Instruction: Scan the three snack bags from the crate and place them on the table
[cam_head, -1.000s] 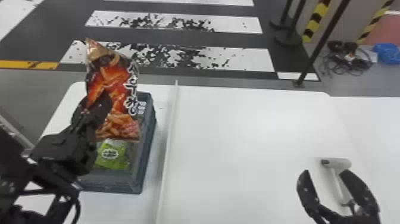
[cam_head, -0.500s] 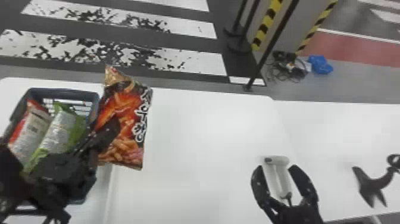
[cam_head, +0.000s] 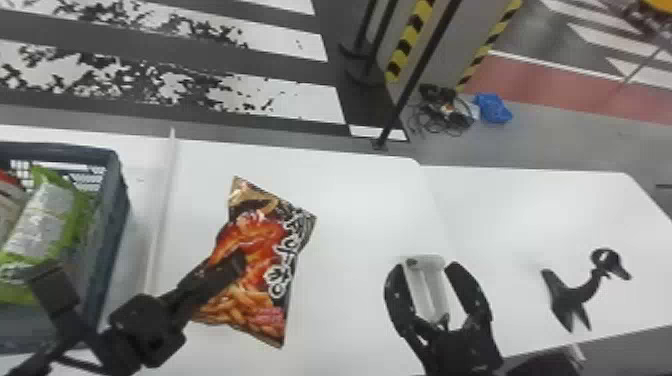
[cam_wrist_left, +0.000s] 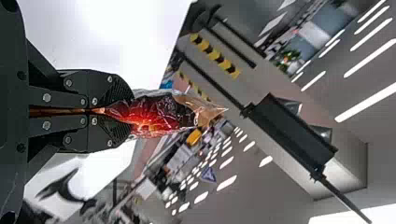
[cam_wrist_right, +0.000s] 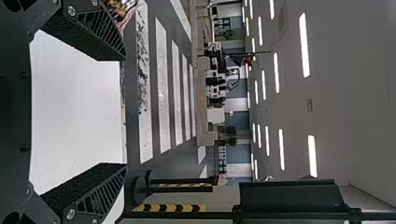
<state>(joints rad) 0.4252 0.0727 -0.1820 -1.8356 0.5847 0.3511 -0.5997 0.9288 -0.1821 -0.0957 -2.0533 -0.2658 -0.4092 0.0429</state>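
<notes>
Away from the crate (cam_head: 116, 200) went the red snack bag (cam_head: 260, 305). A bit ago it was up in front of the crate, then next to the crate's right edge, and now it is over the big white table (cam_head: 350, 200), to the right of the crate. My head view has swung to the right too, so now it cuts off some of the crate.

My left claw (cam_head: 237, 262) is pinching the red snack bag. From my left wrist, I see its two black fingers (cam_wrist_left: 119, 93) squeezed on the bag. The bag leans a little, with its shiny picture side facing my head.

My right claw (cam_head: 427, 266) is farther right of the crate, and it is spread wide. From my head, a white handheld scanner (cam_head: 422, 295) shows between its fingers. They don't touch it. Even farther right of the crate, a black stand (cam_head: 570, 297) with a ring at one end is on a white tabletop.

Inside the crate are a green snack bag (cam_head: 40, 220) and, at its left, a red and white snack bag (cam_head: 9, 205). Just to the right of the crate, a long white strip (cam_head: 162, 215) runs along the table.
</notes>
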